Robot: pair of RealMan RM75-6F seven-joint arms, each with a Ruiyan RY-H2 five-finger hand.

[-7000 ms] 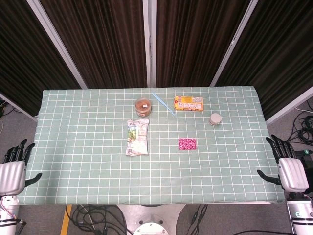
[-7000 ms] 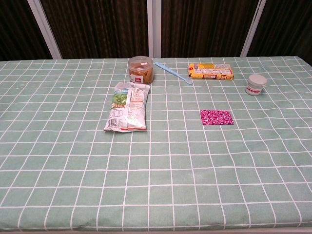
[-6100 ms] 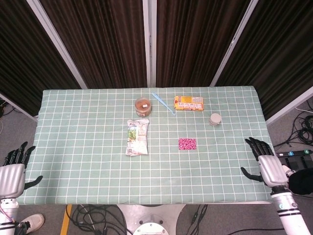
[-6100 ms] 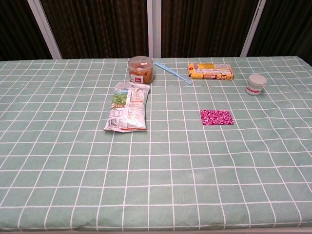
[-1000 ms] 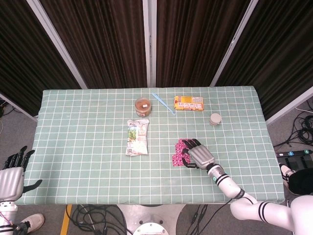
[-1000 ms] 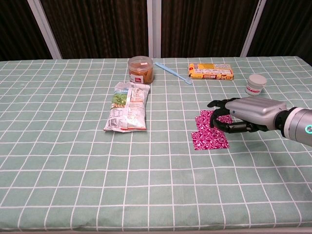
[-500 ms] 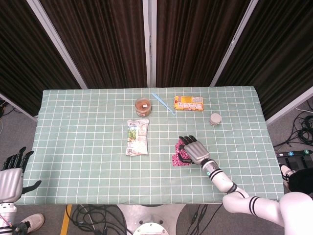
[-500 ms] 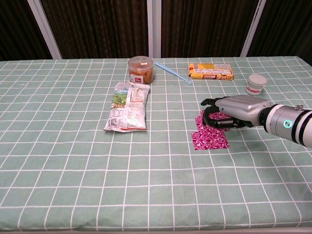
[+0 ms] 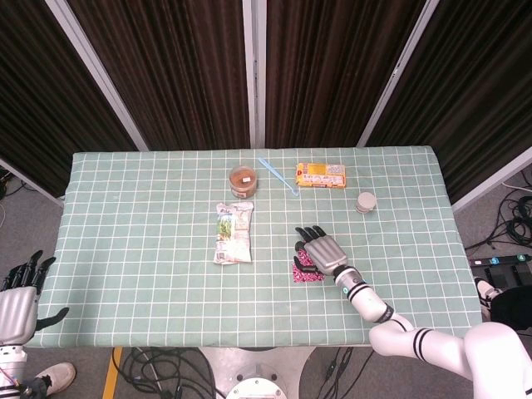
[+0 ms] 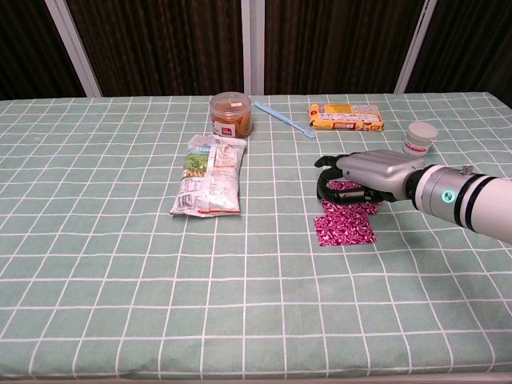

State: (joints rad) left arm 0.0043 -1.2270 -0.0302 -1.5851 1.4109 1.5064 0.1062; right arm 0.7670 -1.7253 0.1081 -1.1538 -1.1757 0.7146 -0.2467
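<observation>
Several pink patterned cards lie flat right of the table's middle, also showing as the cards (image 9: 304, 268) in the head view. My right hand (image 10: 358, 178) lies over their far part, fingers curled down with a bit of pink showing between them and the thumb. Whether it pinches a card is hidden. From above, the same right hand (image 9: 321, 248) covers most of the cards. My left hand (image 9: 17, 296) hangs off the table's near left corner, fingers apart, holding nothing.
A snack bag (image 10: 207, 174) lies left of the cards. Along the far side stand a brown jar (image 10: 231, 114), a light-blue stick (image 10: 284, 119), a yellow box (image 10: 346, 117) and a small white tub (image 10: 420, 138). A green checked tablecloth (image 10: 120, 264) covers the table.
My right hand came in from the table's right edge onto the pink cards, which now lie spread wider and nearer me. In the last second the hand slid left over them.
</observation>
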